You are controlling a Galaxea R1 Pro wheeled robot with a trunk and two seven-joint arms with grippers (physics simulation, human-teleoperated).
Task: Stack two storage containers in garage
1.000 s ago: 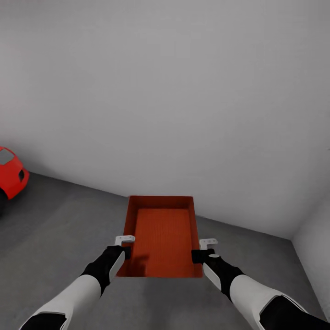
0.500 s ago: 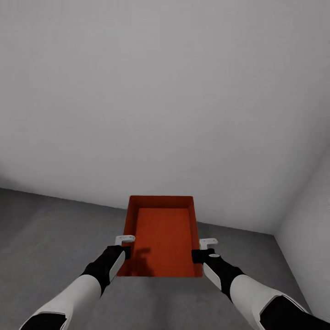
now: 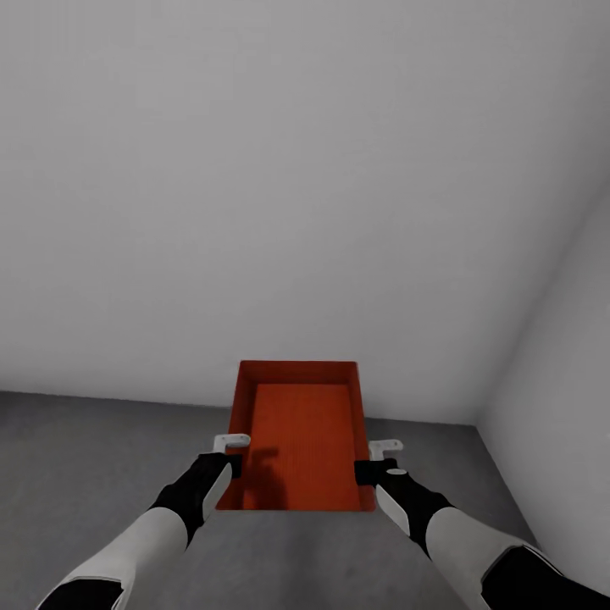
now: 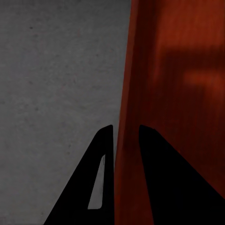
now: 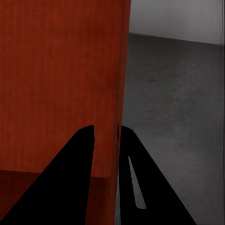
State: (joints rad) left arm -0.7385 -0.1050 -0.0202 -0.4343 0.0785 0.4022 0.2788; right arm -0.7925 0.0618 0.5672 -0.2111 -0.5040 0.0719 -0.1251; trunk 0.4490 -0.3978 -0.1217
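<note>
The left end effector (image 3: pixel 230 453) is clamping the left wall of the storage container (image 3: pixel 296 436), and the right end effector (image 3: pixel 377 458) is pinching its right wall. The container is hanging level above the dark grey floor (image 3: pixel 76 474), near the garage's pale wall (image 3: pixel 296 169).

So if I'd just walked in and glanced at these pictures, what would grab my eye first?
The bright orange-red storage container, held level in the middle of the head view, stands out against the grey room. The left gripper and the right gripper each pinch one of its long side walls. Behind it a pale grey wall meets the dark grey floor at a corner on the right.
</note>
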